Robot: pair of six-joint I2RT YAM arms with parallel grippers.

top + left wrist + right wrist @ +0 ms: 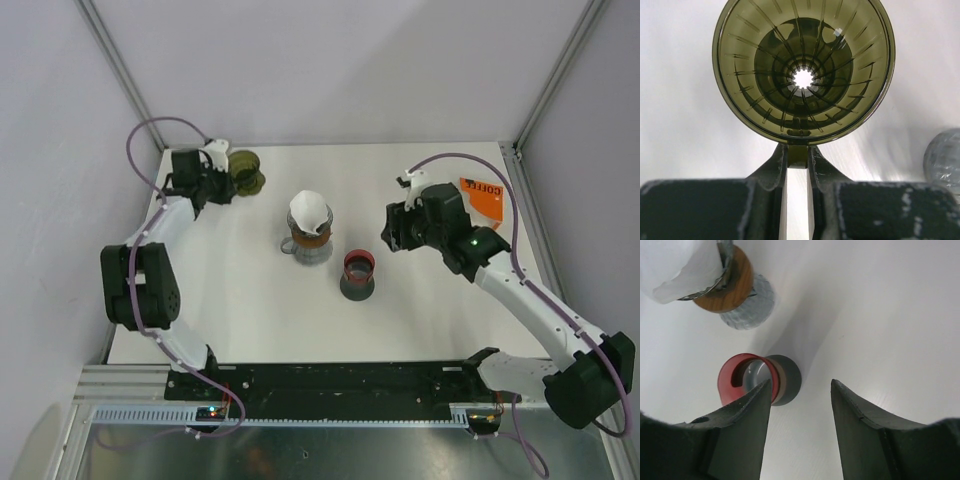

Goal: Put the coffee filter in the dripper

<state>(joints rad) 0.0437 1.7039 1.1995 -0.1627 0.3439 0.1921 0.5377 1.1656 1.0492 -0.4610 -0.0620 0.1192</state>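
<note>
Paper coffee filter (309,210): sitting white and crumpled in the mouth of the glass carafe (305,247), mid-table; its edge is showing in the right wrist view at top left (680,265).
Filter versus left gripper (796,150): lying well apart, to that gripper's right and nearer the arm bases.
Filter versus right gripper (801,382): lying to that gripper's left, at about the same depth on the table, with bare table between them.
Olive dripper (804,70): hanging at the far left of the table (250,310), ribbed cone opening towards the wrist camera.
Left gripper state: fingers (775,167) pinching the dripper's small tab, with only the tab between them.
Right gripper state: fingers (747,425) standing wide apart and gripping nothing, hovering above the table.
Counts: one filter, one dripper, one carafe with a wooden collar (722,287), one red-rimmed cup (358,273), one orange coffee packet (483,198).
Cup: standing just beside the carafe, on its near right, at the tip of the right gripper's left finger in the wrist view.
Edges: the dripper is sitting close to the far left corner; the packet is lying by the right edge.
Open room: bare white surface is stretching along the near half and between carafe and dripper.
</note>
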